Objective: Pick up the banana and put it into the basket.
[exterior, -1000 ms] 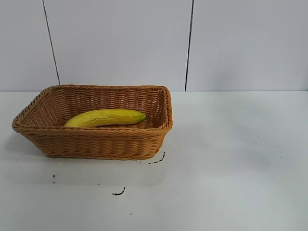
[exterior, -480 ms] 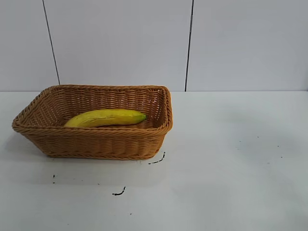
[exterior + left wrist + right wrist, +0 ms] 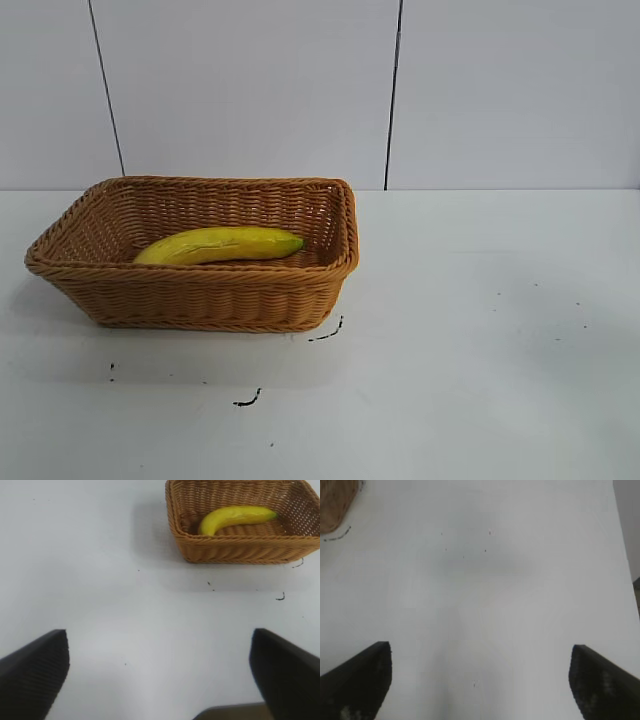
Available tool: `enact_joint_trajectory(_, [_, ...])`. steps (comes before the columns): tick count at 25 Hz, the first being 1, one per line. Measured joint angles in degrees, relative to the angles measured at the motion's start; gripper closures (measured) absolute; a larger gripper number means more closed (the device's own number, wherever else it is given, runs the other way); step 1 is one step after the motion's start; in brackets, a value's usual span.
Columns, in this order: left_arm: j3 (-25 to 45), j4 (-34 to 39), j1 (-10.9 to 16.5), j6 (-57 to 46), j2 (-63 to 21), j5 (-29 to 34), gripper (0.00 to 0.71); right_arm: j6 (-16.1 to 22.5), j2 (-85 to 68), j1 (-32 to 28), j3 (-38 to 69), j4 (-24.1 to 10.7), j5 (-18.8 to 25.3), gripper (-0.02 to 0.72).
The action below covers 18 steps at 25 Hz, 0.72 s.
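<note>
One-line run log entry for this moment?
banana: lying inside basket | left end effector: open, empty, away from basket | right end effector: open, empty, over bare table

basket [image 3: 332, 502] cut off at frame corner, banana's [image 3: 220, 245] underside hidden by rim

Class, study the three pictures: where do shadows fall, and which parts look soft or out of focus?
Exterior view: the basket casts a faint shadow on the table beneath its front wall; the banana looks evenly lit. Left wrist view: the open left gripper shows dark and soft-edged. Right wrist view: the open right gripper likewise; dim grey patches cross the table.
</note>
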Motion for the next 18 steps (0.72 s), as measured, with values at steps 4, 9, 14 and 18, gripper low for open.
enact_joint_trajectory(4, [0.0, 0.0, 0.0, 0.0, 0.0, 0.0, 0.015, 0.0, -2.2, 0.0, 0.0, 0.0, 0.0, 0.014])
enact_joint_trajectory(9, [0.0, 0.0, 0.0, 0.0, 0.0, 0.0, 0.015, 0.0, -2.2, 0.0, 0.0, 0.0, 0.0, 0.014])
enact_joint_trajectory(14, [0.0, 0.0, 0.0, 0.0, 0.0, 0.0, 0.015, 0.0, -2.2, 0.0, 0.0, 0.0, 0.0, 0.014])
enact_joint_trajectory(18, [0.0, 0.0, 0.0, 0.0, 0.0, 0.0, 0.015, 0.0, -2.2, 0.0, 0.0, 0.0, 0.0, 0.014])
